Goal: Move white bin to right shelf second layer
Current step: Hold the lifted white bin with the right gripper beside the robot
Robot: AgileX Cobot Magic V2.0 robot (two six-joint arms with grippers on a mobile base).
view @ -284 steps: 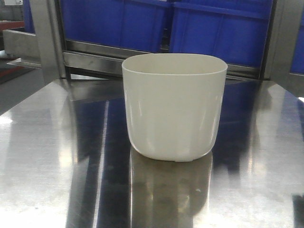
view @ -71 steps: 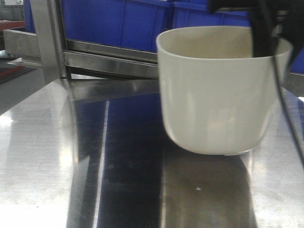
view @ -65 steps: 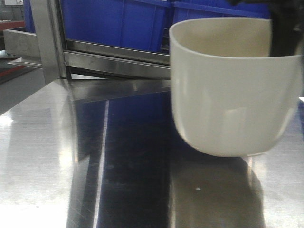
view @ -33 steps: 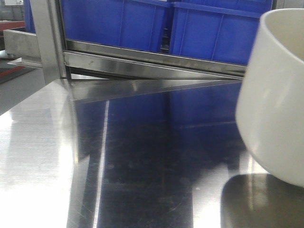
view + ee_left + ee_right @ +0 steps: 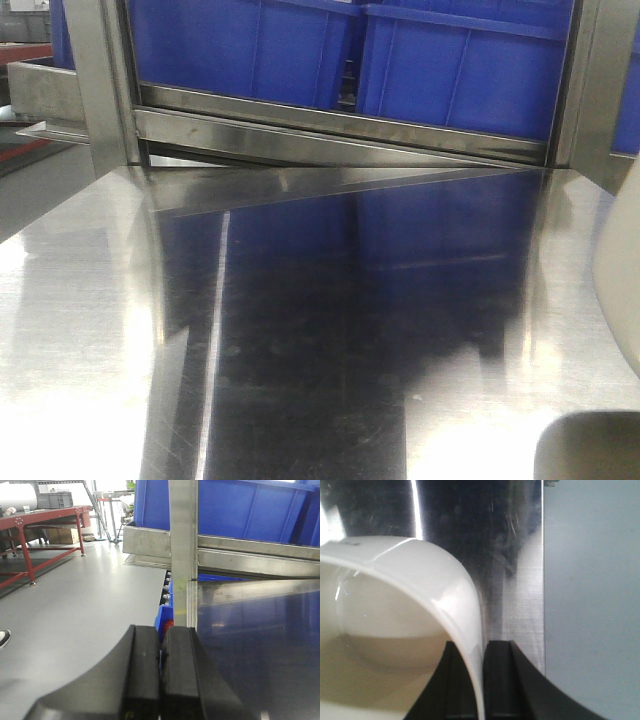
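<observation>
The white bin (image 5: 420,565) is a glossy cream tub that fills the left of the right wrist view, seen from above into its mouth. My right gripper (image 5: 482,647) is shut on its side wall, one black finger inside and one outside. The bin hangs over the steel table (image 5: 520,590), near that table's edge. In the front view only a sliver of the white bin (image 5: 622,290) shows at the right edge, with its dark shadow below it. My left gripper (image 5: 161,631) is shut with nothing in it, low beside a steel post (image 5: 183,555). The right shelf second layer is out of view.
Blue crates (image 5: 300,50) stand on a steel-framed rack (image 5: 330,125) behind the table (image 5: 100,330). Another blue crate (image 5: 250,507) sits above the rail in the left wrist view. Grey floor (image 5: 592,580) lies past the table edge. A red workbench (image 5: 35,525) stands far left.
The white bin was lifted off the table middle and carried right, from full view to a sliver at the frame edge. The dark gripper over its rim has left the front view.
</observation>
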